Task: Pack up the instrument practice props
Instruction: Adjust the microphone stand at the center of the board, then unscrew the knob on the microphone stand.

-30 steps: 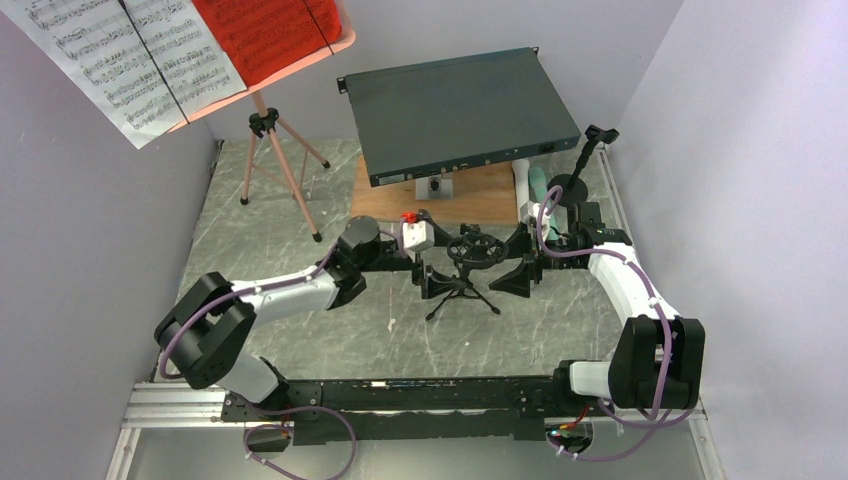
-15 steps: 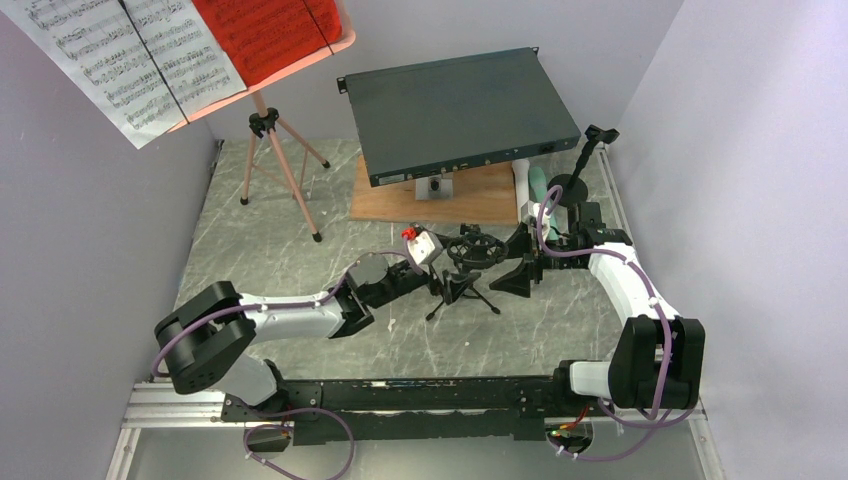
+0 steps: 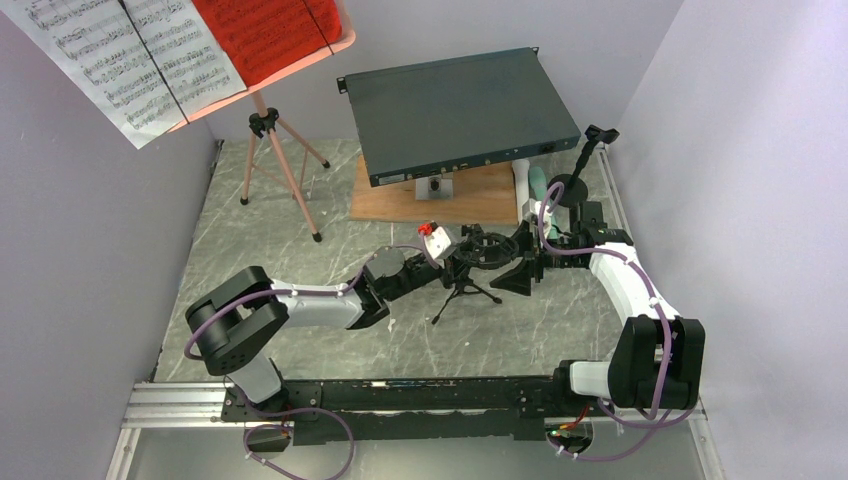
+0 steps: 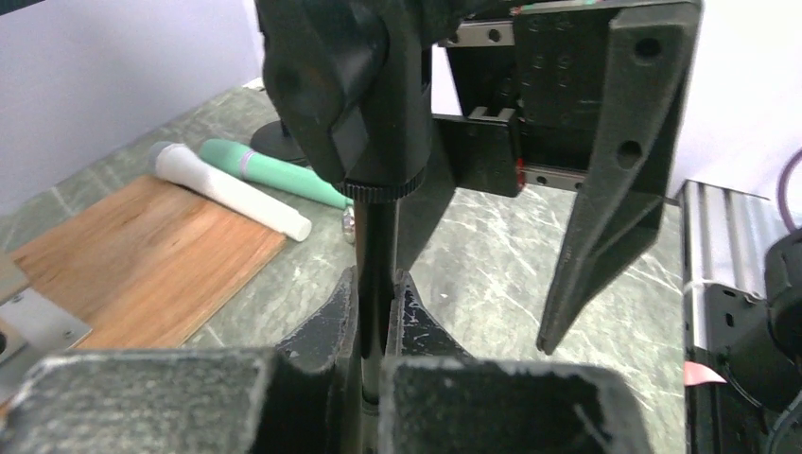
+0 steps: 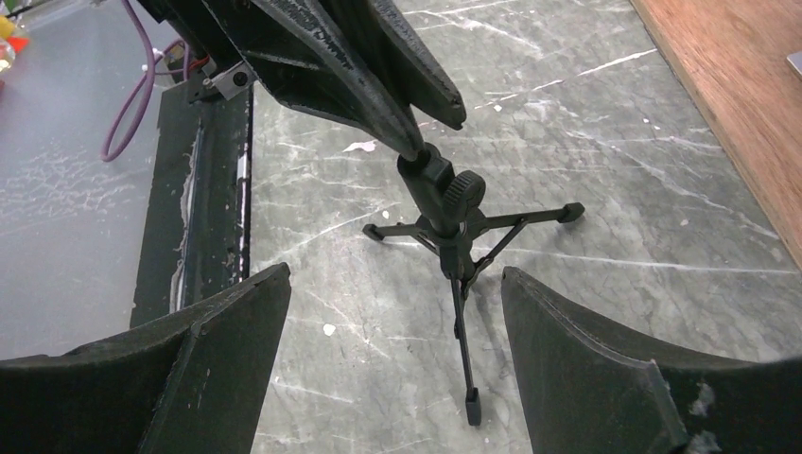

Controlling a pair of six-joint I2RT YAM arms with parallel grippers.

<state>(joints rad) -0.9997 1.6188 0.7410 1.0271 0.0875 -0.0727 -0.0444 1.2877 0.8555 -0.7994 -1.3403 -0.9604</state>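
Observation:
A small black tripod stand point(image 3: 462, 290) with a shock-mount ring on top stands mid-table. My left gripper point(image 3: 455, 268) is shut on its thin pole point(image 4: 375, 255), fingers point(image 4: 326, 322) pinching either side below the knob. My right gripper point(image 3: 520, 262) stands open just right of the stand, whose legs point(image 5: 454, 218) lie ahead of its spread fingers point(image 5: 394, 279). The salmon-pink music stand point(image 3: 275, 160) at back left carries white point(image 3: 110, 60) and red point(image 3: 265, 35) sheet music. A round-based black mic stand point(image 3: 570, 185) and white point(image 4: 227, 189) and mint point(image 4: 274, 175) tubes lie at back right.
A dark grey rack-mount box point(image 3: 460, 110) sits raised over a wooden board point(image 3: 440, 195) at the back centre. Walls close in on the left, back and right. The black rail point(image 3: 400, 395) with the arm bases runs along the near edge.
My left arm has swung right and forward to the tripod stand, and its jaws have gone from wide open to shut on the pole. The right arm has not moved.

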